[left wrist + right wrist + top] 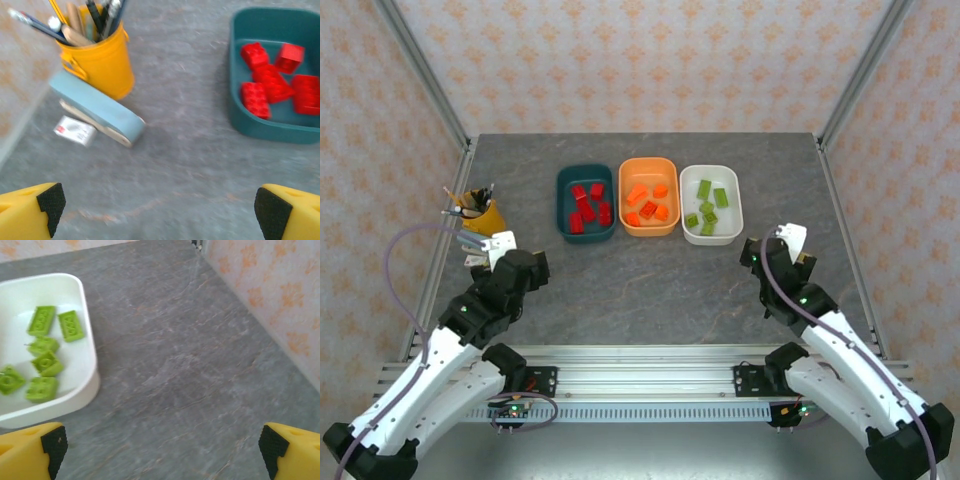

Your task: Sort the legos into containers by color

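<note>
Red legos (588, 210) in teal tub (563, 182), orange legos (649, 210) in orange tub (648, 163), green legos (705, 188) in white tub (711, 170), all at 12 o'clock. Left gripper (160, 207), right gripper (160, 447): fingers wide, empty. Hazard: left arm swinging toward 10 o'clock may topple pencil cup (102, 62).

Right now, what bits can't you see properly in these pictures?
- Left wrist view: the right edge cuts off the teal tub and one red lego.
- Left wrist view: print on the small white card is blurred.
- Right wrist view: the left edge cuts off the white tub.
- Top view: studs on the orange legos are too small to count.
</note>
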{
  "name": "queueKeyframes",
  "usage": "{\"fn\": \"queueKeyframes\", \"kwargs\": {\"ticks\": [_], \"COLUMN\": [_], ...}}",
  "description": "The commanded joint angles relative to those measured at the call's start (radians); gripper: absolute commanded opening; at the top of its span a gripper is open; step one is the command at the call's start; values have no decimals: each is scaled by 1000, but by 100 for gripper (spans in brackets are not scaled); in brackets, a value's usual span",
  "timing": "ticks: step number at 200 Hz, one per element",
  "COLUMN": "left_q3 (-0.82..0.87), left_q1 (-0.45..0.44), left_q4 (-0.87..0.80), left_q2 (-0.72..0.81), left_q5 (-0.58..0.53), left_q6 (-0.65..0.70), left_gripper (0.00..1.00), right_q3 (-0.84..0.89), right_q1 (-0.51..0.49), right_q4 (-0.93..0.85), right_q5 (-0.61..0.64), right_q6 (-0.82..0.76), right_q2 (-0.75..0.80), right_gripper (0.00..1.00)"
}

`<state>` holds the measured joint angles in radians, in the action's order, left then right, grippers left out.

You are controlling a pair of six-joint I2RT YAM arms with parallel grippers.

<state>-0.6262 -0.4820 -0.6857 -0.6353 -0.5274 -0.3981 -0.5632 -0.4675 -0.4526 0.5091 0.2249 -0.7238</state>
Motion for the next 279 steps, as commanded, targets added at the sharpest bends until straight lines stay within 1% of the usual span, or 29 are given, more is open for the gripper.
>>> {"fn": "queueKeyframes", "kwargs": {"ticks": [1, 11, 27, 34, 51, 72, 90, 94, 116, 129, 137, 141, 155, 160, 167, 171, 176, 180, 183, 190, 199, 208, 216, 225, 232, 240, 248, 255, 279], "left_q3": [92, 137, 183, 193, 209, 193, 142, 132, 79, 52, 50, 41, 70, 110, 174, 218, 274, 293, 291, 253, 240, 217, 232, 216, 227, 217, 223, 218, 221], "left_q1": [20, 51, 134, 174, 259, 326, 369, 378, 413, 426, 437, 437, 437, 438, 438, 438, 438, 438, 438, 438, 430, 424, 424, 424, 422, 422, 421, 422, 421], "left_q4": [307, 413, 542, 586, 721, 884, 963, 987, 1108, 1145, 1167, 1152, 1184, 1248, 1346, 1426, 1581, 1639, 1622, 1479, 1530, 1437, 1505, 1445, 1486, 1451, 1479, 1456, 1470], "left_q2": [-24, -64, -146, -197, -325, -505, -634, -659, -773, -828, -854, -856, -847, -838, -828, -841, -874, -880, -869, -832, -874, -850, -868, -853, -866, -856, -863, -857, -861], "left_q5": [-154, -141, -89, -69, -22, 40, 96, 112, 187, 223, 242, 251, 322, 340, 355, 345, 325, 306, 296, 293, 297, 297, 291, 296, 292, 293, 292, 293, 292], "left_q6": [251, 278, 260, 247, 250, 286, 291, 294, 301, 330, 329, 331, 359, 369, 370, 364, 365, 359, 353, 335, 368, 361, 372, 363, 371, 366, 370, 368, 369], "left_gripper": [100, 100, 100, 100, 100, 100, 100, 100, 100, 100, 100, 100, 100, 100, 100, 100, 100, 100, 100, 100, 100, 100, 100, 100, 100, 100, 100, 100, 100], "right_q3": [85, 137, 178, 184, 207, 219, 203, 202, 162, 139, 128, 138, 194, 193, 156, 142, 149, 154, 151, 139, 150, 142, 150, 145, 146, 146, 145, 146, 145], "right_q1": [16, 35, 89, 111, 167, 229, 279, 291, 356, 397, 409, 414, 417, 417, 417, 419, 421, 422, 423, 424, 425, 425, 425, 425, 425, 425, 425, 425, 425], "right_q4": [326, 420, 518, 550, 665, 811, 918, 954, 1073, 1132, 1127, 1154, 1344, 1363, 1248, 1201, 1246, 1273, 1270, 1209, 1250, 1220, 1241, 1226, 1232, 1231, 1230, 1232, 1229], "right_q5": [102, 82, 34, 24, -61, -136, -205, -221, -318, -371, -393, -410, -449, -457, -454, -451, -450, -435, -427, -426, -425, -427, -426, -427, -428, -428, -427, -428, -428], "right_q6": [-176, -189, -202, -204, -224, -260, -295, -295, -312, -285, -274, -275, -288, -292, -290, -286, -283, -277, -273, -270, -271, -270, -271, -270, -271, -271, -271, -271, -271], "right_q2": [-23, -49, -121, -163, -253, -372, -453, -491, -609, -670, -705, -728, -813, -817, -788, -787, -807, -814, -812, -792, -805, -793, -799, -794, -798, -796, -797, -797, -799], "right_gripper": [100, 100, 100, 100, 100, 100, 100, 100, 100, 100, 100, 100, 100, 100, 100, 99, 100, 100, 100, 100, 100, 100, 100, 100, 100, 100, 100, 100, 100]}}
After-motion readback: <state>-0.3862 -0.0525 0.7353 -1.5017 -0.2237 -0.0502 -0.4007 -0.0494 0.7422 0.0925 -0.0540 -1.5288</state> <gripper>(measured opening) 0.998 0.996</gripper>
